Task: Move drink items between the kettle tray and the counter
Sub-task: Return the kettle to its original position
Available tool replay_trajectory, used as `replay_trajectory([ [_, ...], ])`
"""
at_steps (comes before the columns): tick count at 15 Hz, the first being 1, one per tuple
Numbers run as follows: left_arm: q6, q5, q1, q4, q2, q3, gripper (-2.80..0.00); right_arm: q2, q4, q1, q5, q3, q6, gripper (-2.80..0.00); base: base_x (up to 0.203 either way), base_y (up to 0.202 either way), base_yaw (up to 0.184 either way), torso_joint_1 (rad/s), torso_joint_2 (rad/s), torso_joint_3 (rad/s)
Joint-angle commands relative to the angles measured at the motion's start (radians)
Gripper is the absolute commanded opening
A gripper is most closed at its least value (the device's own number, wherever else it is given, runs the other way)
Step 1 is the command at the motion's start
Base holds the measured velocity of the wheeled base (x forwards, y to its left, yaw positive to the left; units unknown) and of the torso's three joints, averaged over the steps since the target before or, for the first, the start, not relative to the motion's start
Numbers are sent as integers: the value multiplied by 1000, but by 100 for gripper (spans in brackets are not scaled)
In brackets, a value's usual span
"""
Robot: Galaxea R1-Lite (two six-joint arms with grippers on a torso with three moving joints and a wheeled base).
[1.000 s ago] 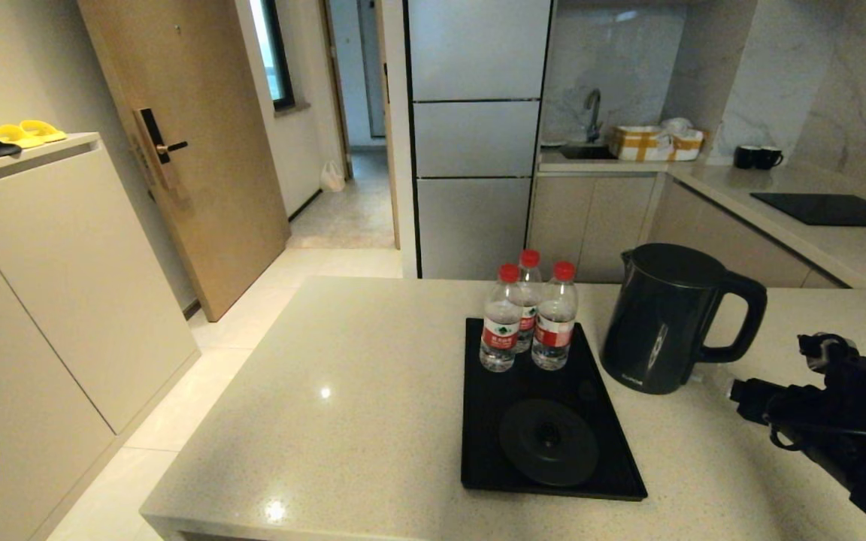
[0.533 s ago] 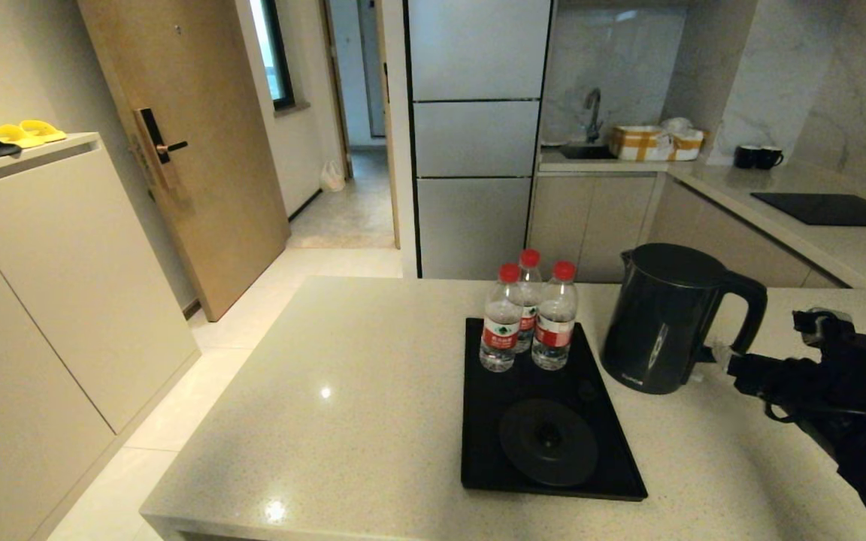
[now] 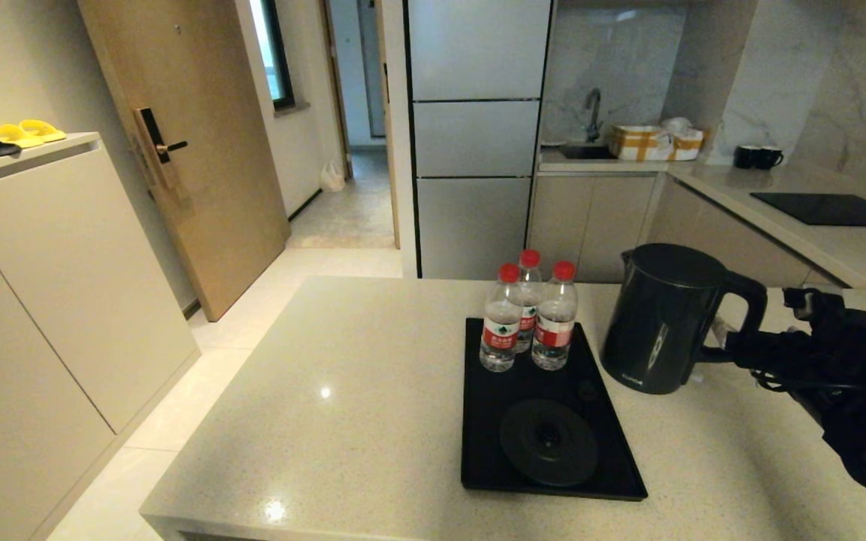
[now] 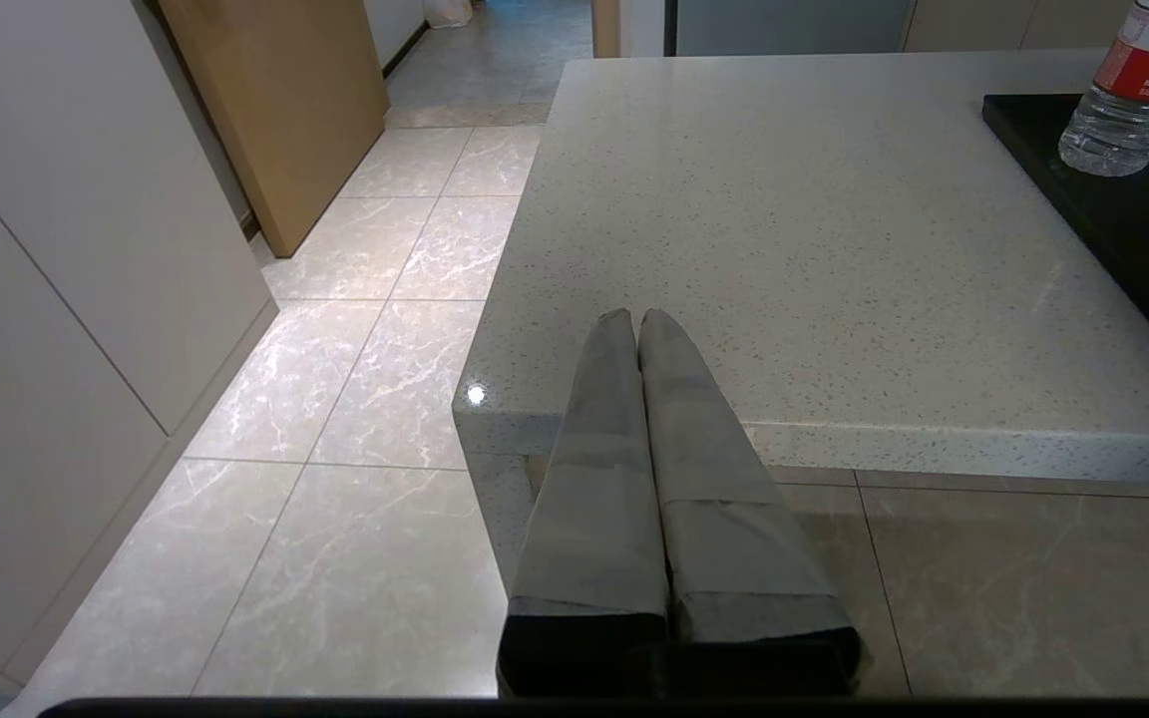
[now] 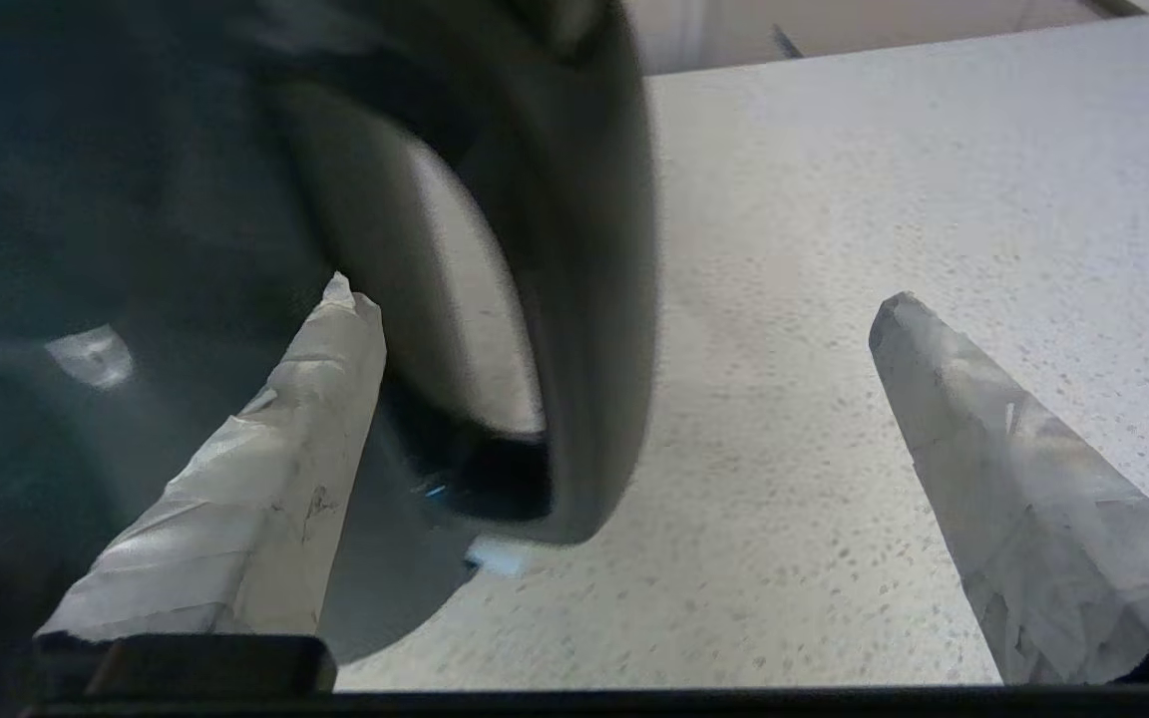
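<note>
- Black and matte, the kettle [image 3: 662, 319] is seen upright on the counter [image 3: 373, 376], just right of the tray [image 3: 493, 451] and off its base disc [image 3: 548, 442].
- Three bottles [image 3: 527, 312] are kept at the tray's far end; the disc is left bare.
- At the kettle's handle [image 3: 741, 315] the right pincer [image 3: 726, 342] is held wide apart: in the right wrist view one finger [image 5: 265, 469] is placed inside the loop and the other [image 5: 1013, 479] outside, with the handle [image 5: 584, 299] between them and not yet gripped.
- At the counter's near edge the left pincer [image 4: 639, 329] is parked, its fingers pressed together on nothing.
- By judgement, the task is at an early stage: the reach is made, while the clamping, lifting and seating of the kettle on the disc are left to be done.
</note>
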Motion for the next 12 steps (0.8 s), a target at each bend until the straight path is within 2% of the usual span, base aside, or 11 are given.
replay_trajectory([
  [1, 0, 1, 0, 1, 1, -1, -280, 38, -6, -15, -1, -34, 1, 0, 0, 0, 0, 0, 0, 0],
  [12, 0, 1, 0, 1, 1, 0, -280, 78, 49, -68, -5, -120, 5, 0, 0, 0, 0, 0, 0, 0],
])
